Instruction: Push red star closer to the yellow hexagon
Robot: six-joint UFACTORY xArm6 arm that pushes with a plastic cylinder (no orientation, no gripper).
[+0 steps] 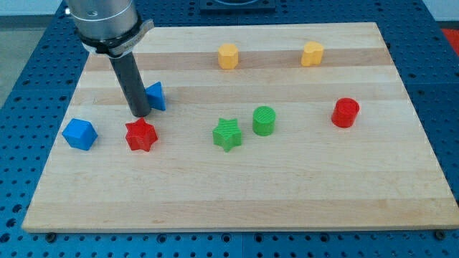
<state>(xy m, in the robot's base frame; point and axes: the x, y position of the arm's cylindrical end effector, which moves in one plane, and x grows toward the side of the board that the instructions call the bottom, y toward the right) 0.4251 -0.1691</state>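
Wood grain runs in pale lengthwise strips across the board (237, 193), a smooth butcher-block slab lying on a blue perforated table (21, 86). Nearest the view's bottom sit the red star (140, 135) and, to its left, a blue cube-like block (79, 134) with faceted corners; both look like matte plastic. To the right of the red star stands a green star (228, 134) with faint ribbed layering, and just beside that a green cylinder (264, 120) showing the same fine ridges on its top. Farther right, well apart, is a red cylinder (346, 112).

Just above the red star, my tip (140, 115) meets the board, close to the star's upper edge; whether they touch cannot be told. The rod is a straight, dark, smooth cylinder rising into a grey metal housing. The arm carries no claw, so no open or closed state can be given. A blue block (157, 96), apparently triangular, sits immediately right of the rod, partly hidden behind it.

Farthest back, near the view's top, are the yellow hexagon (228, 55) and another yellow block (312, 54) of unclear shape, well apart from the red star.
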